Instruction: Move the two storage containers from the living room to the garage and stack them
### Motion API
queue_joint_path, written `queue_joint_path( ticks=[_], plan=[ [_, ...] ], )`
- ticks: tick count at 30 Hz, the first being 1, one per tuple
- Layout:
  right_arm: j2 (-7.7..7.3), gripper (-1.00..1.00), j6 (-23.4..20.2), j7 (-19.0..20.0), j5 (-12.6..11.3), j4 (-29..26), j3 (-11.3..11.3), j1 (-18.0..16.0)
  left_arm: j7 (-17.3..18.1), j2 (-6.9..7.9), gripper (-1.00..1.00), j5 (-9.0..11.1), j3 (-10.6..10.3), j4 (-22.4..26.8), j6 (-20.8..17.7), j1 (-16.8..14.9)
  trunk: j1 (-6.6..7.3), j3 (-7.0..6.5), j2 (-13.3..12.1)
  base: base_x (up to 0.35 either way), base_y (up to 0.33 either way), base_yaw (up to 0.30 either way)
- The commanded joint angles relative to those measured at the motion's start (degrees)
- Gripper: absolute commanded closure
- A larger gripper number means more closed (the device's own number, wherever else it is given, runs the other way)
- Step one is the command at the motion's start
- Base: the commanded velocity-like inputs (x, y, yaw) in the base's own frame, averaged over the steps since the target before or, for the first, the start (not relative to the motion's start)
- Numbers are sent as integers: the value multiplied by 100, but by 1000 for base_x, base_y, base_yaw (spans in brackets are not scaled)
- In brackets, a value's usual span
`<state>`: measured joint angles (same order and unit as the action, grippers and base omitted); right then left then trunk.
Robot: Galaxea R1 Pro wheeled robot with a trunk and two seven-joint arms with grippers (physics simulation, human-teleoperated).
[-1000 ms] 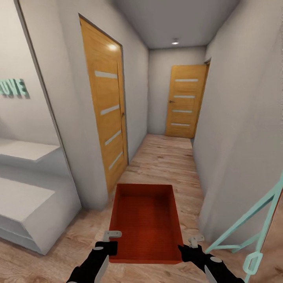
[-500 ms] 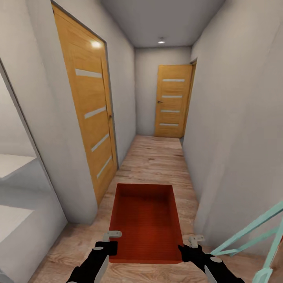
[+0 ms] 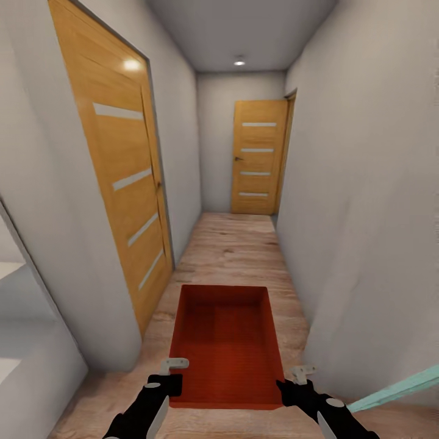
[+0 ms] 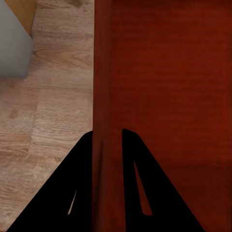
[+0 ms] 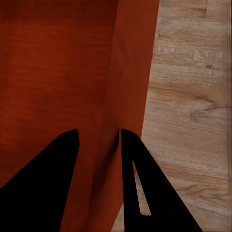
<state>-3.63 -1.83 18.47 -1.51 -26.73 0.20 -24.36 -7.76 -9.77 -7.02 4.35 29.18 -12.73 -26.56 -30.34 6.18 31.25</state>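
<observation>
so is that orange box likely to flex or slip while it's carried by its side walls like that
The storage container looks empty, so probably light. Its walls look thin, so they may bow a little. The left gripper and right gripper each pinch just one wall edge, so it could slip or tilt if jolted.

One orange-red box [image 3: 224, 347], lidless, empty, thin plain walls, held level above the wood-plank floor [image 3: 238, 250] in a narrow hallway, long axis pointing ahead, its two side walls each pinched between black fingers near the near end.
</observation>
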Motion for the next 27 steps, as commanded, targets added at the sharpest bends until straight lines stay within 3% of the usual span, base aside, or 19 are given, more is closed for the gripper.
queue_joint_path(
  ticks=[1, 7, 21, 27],
  plan=[
    [-6, 100, -19, 2, 28, -8, 41, 1, -15, -7, 100, 8, 284, 158, -45, -7, -5, 11, 9, 315, 85, -274],
    [-6, 100, -19, 3, 28, -8, 41, 1, -15, 4, 100, 8, 286, 158, -45, -7, -5, 11, 9, 315, 81, -248],
    [-6, 100, -19, 2, 28, -8, 41, 1, -15, 1, 100, 8, 286, 158, -45, -7, -5, 11, 9, 315, 81, -17],
    [-6, 100, -19, 4, 28, -8, 41, 1, -15, 1, 100, 8, 286, 158, -45, -7, -5, 11, 9, 315, 83, -251]
  ],
)
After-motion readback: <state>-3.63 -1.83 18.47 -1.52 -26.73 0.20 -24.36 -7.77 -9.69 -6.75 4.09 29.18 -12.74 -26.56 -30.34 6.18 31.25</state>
